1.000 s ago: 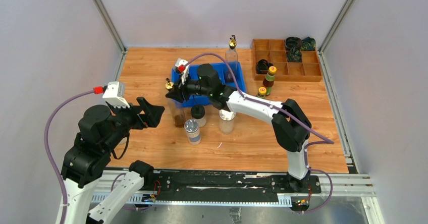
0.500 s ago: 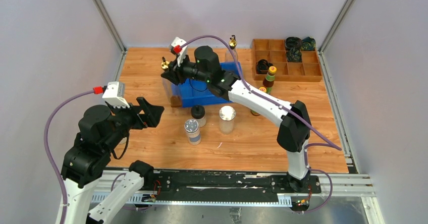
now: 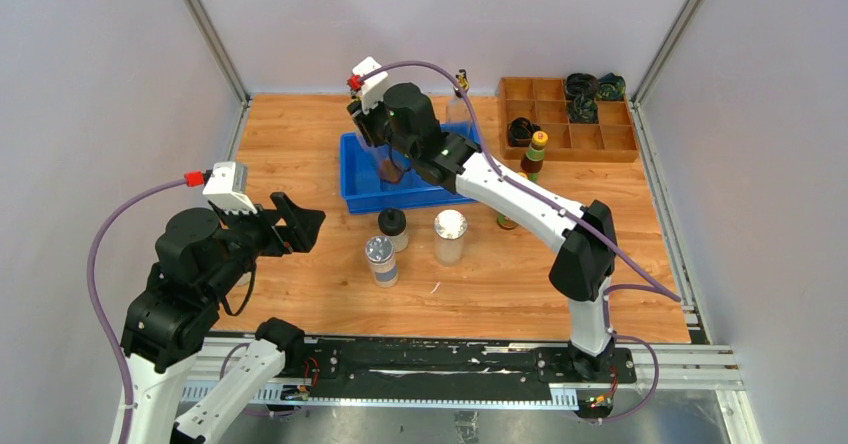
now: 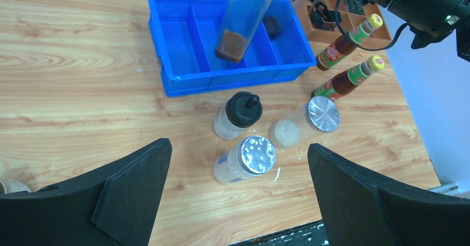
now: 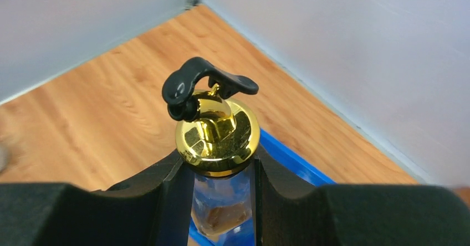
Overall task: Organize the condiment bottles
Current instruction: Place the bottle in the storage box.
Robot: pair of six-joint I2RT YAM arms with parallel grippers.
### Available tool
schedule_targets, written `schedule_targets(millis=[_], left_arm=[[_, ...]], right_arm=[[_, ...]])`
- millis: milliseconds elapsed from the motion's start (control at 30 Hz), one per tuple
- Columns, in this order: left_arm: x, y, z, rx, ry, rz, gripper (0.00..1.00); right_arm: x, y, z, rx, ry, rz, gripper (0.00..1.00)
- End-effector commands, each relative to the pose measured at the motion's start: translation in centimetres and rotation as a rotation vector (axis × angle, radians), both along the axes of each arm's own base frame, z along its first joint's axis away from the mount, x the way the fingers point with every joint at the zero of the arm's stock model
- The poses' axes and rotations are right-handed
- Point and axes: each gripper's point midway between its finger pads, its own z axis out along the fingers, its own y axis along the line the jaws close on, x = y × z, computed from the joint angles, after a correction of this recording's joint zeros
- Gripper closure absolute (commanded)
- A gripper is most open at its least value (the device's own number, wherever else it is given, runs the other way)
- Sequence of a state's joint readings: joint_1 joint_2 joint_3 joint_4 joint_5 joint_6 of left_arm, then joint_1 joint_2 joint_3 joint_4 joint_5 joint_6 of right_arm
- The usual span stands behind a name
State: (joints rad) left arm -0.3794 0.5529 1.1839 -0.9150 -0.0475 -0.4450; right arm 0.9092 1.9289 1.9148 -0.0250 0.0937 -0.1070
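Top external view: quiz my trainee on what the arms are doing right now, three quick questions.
1. True or false: the right gripper is shut on the cruet at its neck.
2. The cruet's base is over: A the blue bin, B the wooden tray, C bare table.
3. Fill in: the left gripper is ___ and holds nothing.
Key: 1 true; 2 A; 3 open.
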Motion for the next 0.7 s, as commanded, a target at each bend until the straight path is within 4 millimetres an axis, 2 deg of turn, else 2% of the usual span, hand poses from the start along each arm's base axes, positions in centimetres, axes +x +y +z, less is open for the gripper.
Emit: schedule_targets(millis=[0,167,400,533,667], left_arm=[[-0.3,-0.1,0.7,-0.004,-0.02,-0.016,0.0],[-0.2,-0.2,0.6,-0.001,-0.014,-0.02,0.0],[-0.1,-0.4,0.1,0.006,-0.002,-0.025,0.0],[0.2,-0.5,-0.2,0.01,0.011,-0.03,0.0],[0.4,-0.7,-0.2,0.01,0.019,-0.035,0.0]], right_arm=[[2.3,-6.4,8.8,0.087,-0.18,-0.289,0.98],[3.7,-10.7,9.8,0.118,-0.218,-0.472,0.98],[4.9,-17.3,9.6,0.164,-0.216,-0.668,0.98],[5.2,-20.5,8.3,0.197,-0.179,-0.732,0.98],[5.7,-22.2,6.8,0.218,-0.148,-0.764,0.98]])
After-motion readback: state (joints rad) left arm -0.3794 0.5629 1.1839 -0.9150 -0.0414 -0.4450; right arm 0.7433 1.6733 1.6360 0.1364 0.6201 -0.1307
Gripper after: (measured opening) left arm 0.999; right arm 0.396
